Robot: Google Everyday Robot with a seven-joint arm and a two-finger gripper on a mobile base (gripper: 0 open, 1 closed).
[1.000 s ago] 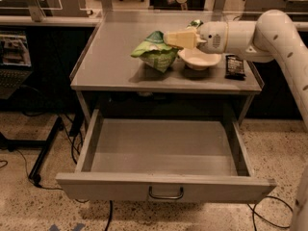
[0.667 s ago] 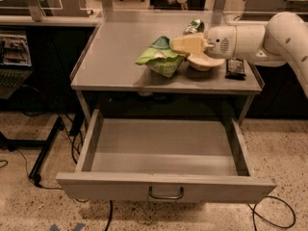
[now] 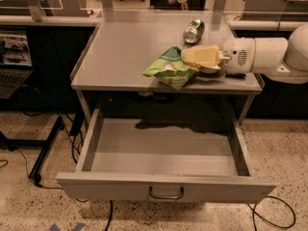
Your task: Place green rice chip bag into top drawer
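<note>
The green rice chip bag point(image 3: 168, 67) is crinkly light green and hangs at the table's front edge, right of centre. My gripper point(image 3: 188, 57) comes in from the right on a white arm. Its cream fingers point(image 3: 204, 56) are closed on the bag's right end. The top drawer point(image 3: 163, 189) is pulled fully open below the table. It is wide, shallow and grey, with a curved handle point(image 3: 166, 194) on its front panel, and nothing shows inside it. The bag is above the drawer's back part.
A metal can point(image 3: 194, 31) lies on its side at the back right of the grey table point(image 3: 120, 47). A bowl point(image 3: 214, 73) sits mostly hidden under my gripper. Cables and a stand foot point(image 3: 43, 158) are on the floor to the left.
My gripper and the bag have moved together toward the table's front edge, away from the can. The drawer has stayed open.
</note>
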